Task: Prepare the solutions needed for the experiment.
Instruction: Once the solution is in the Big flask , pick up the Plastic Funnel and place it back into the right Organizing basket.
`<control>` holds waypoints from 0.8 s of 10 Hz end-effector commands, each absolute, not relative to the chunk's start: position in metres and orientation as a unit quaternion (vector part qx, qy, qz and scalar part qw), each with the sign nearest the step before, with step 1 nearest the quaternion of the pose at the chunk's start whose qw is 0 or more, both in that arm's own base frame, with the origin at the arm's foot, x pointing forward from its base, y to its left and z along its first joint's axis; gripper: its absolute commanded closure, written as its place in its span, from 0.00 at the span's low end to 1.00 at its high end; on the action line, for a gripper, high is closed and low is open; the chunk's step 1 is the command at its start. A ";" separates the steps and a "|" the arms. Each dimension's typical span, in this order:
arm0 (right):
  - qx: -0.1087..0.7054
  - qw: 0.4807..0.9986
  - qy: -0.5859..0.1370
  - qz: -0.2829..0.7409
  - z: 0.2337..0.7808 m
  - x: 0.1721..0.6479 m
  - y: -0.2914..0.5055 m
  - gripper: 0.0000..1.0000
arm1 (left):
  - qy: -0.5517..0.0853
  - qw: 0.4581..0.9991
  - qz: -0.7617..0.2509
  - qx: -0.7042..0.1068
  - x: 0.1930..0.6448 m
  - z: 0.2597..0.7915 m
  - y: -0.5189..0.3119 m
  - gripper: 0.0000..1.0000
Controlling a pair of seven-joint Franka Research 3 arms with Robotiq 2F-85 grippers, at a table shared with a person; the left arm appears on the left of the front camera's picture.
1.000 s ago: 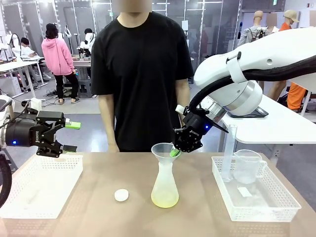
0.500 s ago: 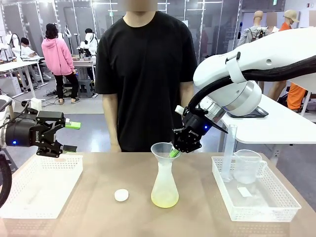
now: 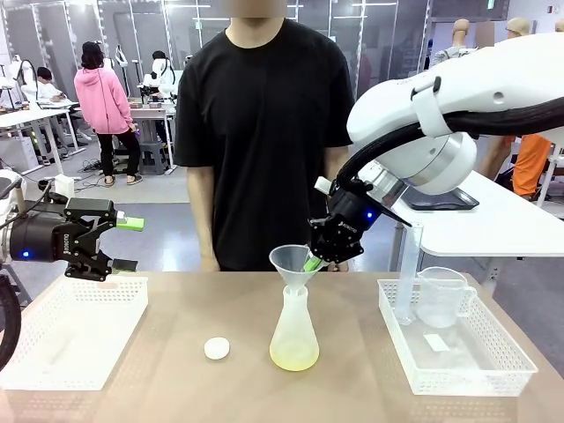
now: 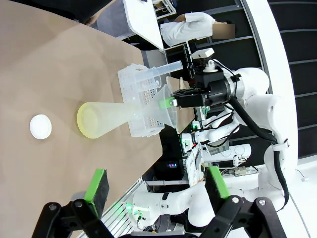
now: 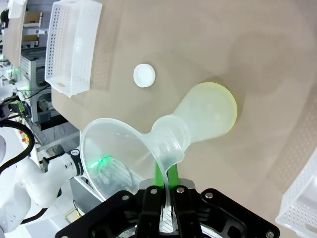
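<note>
A: Where was the solution (image 3: 294, 358)?

B: It lay as a thin, pale yellow layer in the bottom of the flask (image 3: 293, 324), low in the centre of the front picture, on the brown table (image 3: 176, 388). The flask was a milky, half-clear cone with a narrow neck.

A: And what was on top of it?

B: A clear funnel (image 3: 291, 261), wide and smooth, stood over the flask mouth. The right gripper (image 3: 310, 263) had its fingers closed tight on the thin rim of the funnel. The stem was inside the neck.

A: How should this step be done well?

B: I judged that the funnel was being taken off. The rim looked thin and slippery, so the grip should be firm and the move straight upward. Otherwise the stem could catch the neck, tip the light flask and spill the liquid.

A: And the other gripper?

B: The left gripper (image 3: 126, 244), at the left edge above a white mesh basket (image 3: 53, 374), stood wide open and had hold of nothing. A small round white cap (image 3: 217, 348) lay on the table left of the flask, apart from it.
</note>
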State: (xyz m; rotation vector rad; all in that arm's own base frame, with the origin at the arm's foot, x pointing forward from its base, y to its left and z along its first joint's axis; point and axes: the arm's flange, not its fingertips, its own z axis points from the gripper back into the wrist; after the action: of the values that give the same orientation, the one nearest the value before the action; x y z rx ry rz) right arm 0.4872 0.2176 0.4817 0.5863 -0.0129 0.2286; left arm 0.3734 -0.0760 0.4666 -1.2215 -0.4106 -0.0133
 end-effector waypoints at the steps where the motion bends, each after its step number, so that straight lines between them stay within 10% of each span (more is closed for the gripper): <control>1: 0.260 0.960 -0.024 0.100 0.498 0.472 0.218 1.00 | -0.191 0.791 -0.001 -0.582 0.373 0.469 -0.079 0.00; 8: 0.286 0.943 -0.121 0.116 0.570 0.445 0.188 1.00 | -0.191 0.791 -0.001 -0.582 0.373 0.469 -0.079 0.00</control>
State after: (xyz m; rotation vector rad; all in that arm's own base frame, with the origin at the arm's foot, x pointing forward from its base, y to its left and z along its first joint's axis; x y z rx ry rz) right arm 0.4521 0.1953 0.5771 0.5607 -0.2093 0.2450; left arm 0.3734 -0.0760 0.4666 -1.2214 -0.4104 -0.0133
